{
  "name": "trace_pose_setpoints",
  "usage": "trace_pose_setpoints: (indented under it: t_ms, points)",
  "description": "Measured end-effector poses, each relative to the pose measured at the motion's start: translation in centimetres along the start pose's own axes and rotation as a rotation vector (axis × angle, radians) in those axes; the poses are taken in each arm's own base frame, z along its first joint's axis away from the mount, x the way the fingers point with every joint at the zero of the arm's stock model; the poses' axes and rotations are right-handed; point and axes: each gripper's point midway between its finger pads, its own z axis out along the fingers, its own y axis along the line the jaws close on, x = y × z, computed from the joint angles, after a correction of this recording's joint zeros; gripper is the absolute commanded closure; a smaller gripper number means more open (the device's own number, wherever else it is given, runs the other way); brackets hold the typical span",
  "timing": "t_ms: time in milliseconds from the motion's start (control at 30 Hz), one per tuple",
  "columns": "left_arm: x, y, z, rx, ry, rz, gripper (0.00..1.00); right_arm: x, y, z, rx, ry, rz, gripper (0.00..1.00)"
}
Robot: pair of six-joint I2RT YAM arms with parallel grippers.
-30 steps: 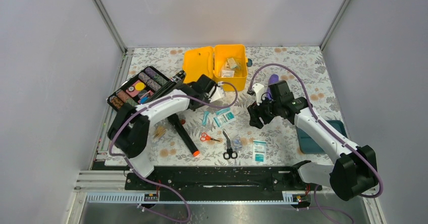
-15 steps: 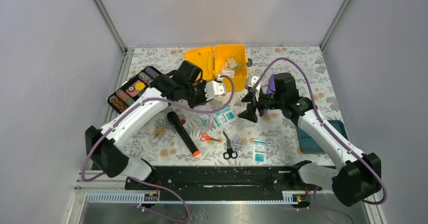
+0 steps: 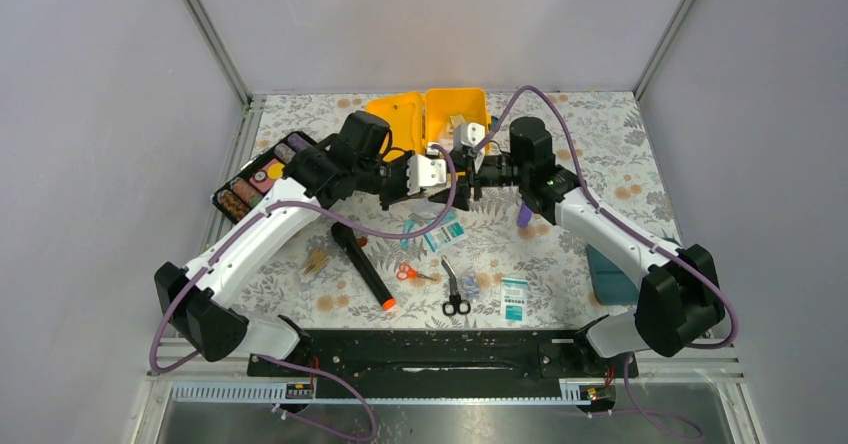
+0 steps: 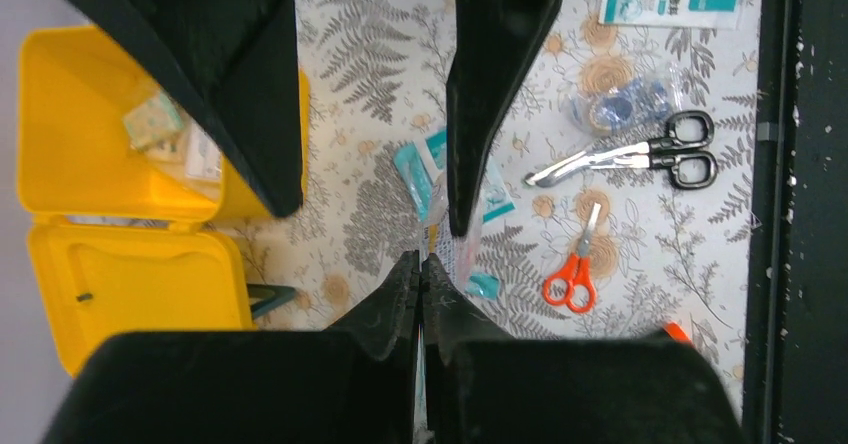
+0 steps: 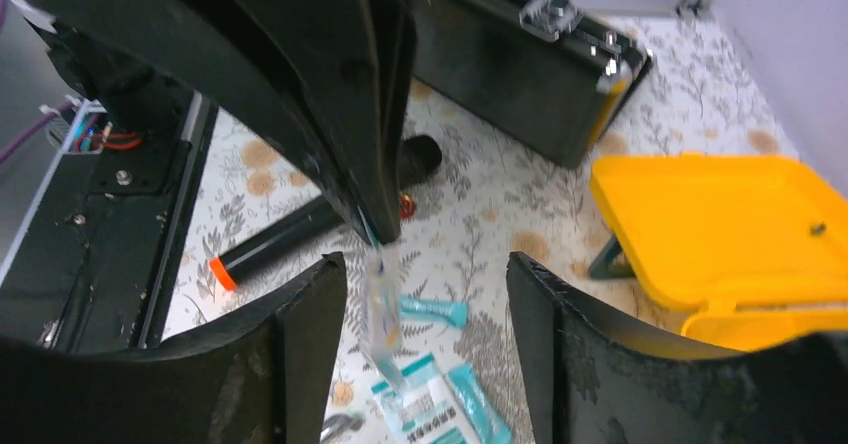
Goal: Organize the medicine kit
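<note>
The bright yellow plastic medicine kit [image 4: 80,94] stands open at the far middle of the table, with its lid laid out to the left and a few paper packets inside. Just near of it the two arms meet. The left gripper [image 4: 420,259] has its fingers pressed together on one slim clear plastic packet [image 5: 380,314], which hangs from them. The right gripper [image 5: 425,264] has its fingers spread wide, one on either side of that packet.

Two pairs of scissors lie nearer:
- small red-handled scissors [image 4: 572,274]
- black-handled steel shears [image 4: 640,154]

Left of them lies one black cylindrical torch with an orange end [image 3: 362,266]. Three white-and-teal flat packets show: two together [image 3: 445,232] and one nearer, to the right [image 3: 514,299]. There is also:
- one small teal tube [image 5: 430,311]
- one clear bag holding a blue roll [image 4: 620,104]
- one tan cluster [image 3: 318,259], too small to tell
- one black tray of coloured rolls [image 5: 510,84] at far left
- one teal plastic tray [image 3: 610,269] at the right edge, partly behind the arm

The table is covered by a white cloth printed with grey ferns and tan flowers [image 3: 600,154]. Plain grey wall panels [image 3: 430,24] in metal framing close it in on three sides.
</note>
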Motion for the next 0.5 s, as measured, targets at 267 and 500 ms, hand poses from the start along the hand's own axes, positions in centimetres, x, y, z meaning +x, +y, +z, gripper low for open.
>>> trace_pose_setpoints:
  t_ms: [267, 500]
  points:
    - [-1.8, 1.0, -0.6, -0.049, -0.06, 0.01, 1.0, -1.8, 0.4, 1.0, -0.05, -0.035, -0.011, 0.51]
    - [-3.2, 1.5, -1.4, -0.085, -0.105, 0.007, 1.0, -0.8, 0.6, 0.9, -0.054, -0.004, 0.015, 0.9]
